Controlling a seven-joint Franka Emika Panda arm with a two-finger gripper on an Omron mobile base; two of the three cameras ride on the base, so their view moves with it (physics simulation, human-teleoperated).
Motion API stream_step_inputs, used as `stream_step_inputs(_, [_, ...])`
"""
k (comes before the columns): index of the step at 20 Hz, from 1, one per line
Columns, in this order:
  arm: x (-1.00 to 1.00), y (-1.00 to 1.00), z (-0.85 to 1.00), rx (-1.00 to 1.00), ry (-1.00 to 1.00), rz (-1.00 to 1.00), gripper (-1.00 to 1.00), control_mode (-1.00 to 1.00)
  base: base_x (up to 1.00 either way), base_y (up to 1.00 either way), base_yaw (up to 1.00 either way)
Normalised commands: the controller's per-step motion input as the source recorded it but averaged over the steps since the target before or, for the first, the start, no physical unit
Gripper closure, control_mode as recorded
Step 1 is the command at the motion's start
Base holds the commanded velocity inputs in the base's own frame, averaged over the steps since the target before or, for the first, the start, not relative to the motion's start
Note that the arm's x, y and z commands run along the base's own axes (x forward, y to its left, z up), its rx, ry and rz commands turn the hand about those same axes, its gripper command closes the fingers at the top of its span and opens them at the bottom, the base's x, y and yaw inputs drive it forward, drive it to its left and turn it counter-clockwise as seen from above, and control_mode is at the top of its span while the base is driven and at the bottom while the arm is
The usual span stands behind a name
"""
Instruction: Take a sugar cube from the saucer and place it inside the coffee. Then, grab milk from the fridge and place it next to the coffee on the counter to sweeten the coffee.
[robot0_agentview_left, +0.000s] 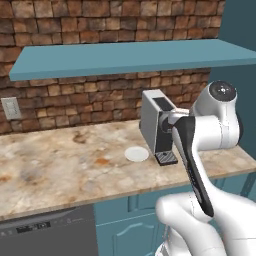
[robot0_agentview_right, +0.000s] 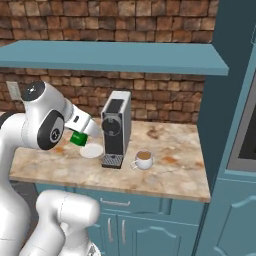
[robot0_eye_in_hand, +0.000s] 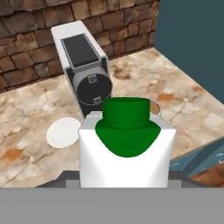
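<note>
The end effector holds the milk above the worktop, its fingers pinching the carton; in the hand view the white body and green top sit right in front of the camera. In the right base view the milk's green part hangs just over the saucer, left of the coffee machine. The coffee stands on the worktop right of the machine's base. The saucer's face looks bare.
</note>
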Motion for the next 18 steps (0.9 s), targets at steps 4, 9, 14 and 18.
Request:
stream_step_inputs(4, [0.00, -0.07, 0.00, 0.00, -0.03, 0.00, 1.00, -1.00, 0.07, -0.17, 0.00])
stream_step_inputs(9, [0.00, -0.54, -0.09, 0.00, -0.09, 0.06, 1.00, -1.00, 0.00, 0.00, 0.00])
stream_step_inputs(14, [0.00, -0.60, -0.18, 0.00, -0.09, 0.25, 1.00, -1.00, 0.00, 0.00, 0.00])
stream_step_inputs(18, [0.03, -0.56, -0.57, 0.00, -0.15, 0.17, 1.00, -1.00, 0.00, 0.00, 0.00])
